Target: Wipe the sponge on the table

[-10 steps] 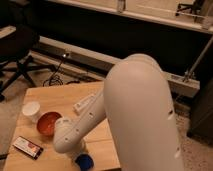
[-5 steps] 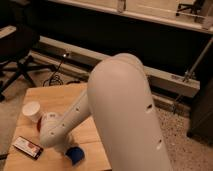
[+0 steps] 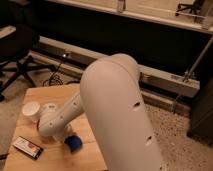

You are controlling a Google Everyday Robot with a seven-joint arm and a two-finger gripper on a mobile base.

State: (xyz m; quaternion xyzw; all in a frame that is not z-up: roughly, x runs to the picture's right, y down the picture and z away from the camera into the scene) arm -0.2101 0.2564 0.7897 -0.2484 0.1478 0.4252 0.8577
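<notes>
**Position of components**

1. The sponge lies on the table, in the 6 o'clock sector of the plank top and close to the near edge. It shows as a rounded blue lump. No long axis can be made out, so no approach heading is favoured by its shape.
2. The gripper is at the end of the single white arm. It is low over the table and directly against the sponge's 10 o'clock side. The wrist housing covers most of it. The gripper is clamped on the sponge.
3. From the gripper, the sponge lies at roughly 4 o'clock, held in it.

**Neighbouring items**

- A white paper cup stands at 10 o'clock from the sponge, just beyond the wrist.
- A flat dark packet lies at 9 o'clock, near the left edge of the table.

**Assessment**

The sponge is in contact with the surface to be wiped, with the gripper at it. This arrangement fits either a wiping stroke under way or a pause at one end of a stroke. Judged from the layout, bare wood lies toward 12 o'clock. A stroke toward 9 or 10 o'clock risks striking the packet or the cup.
</notes>
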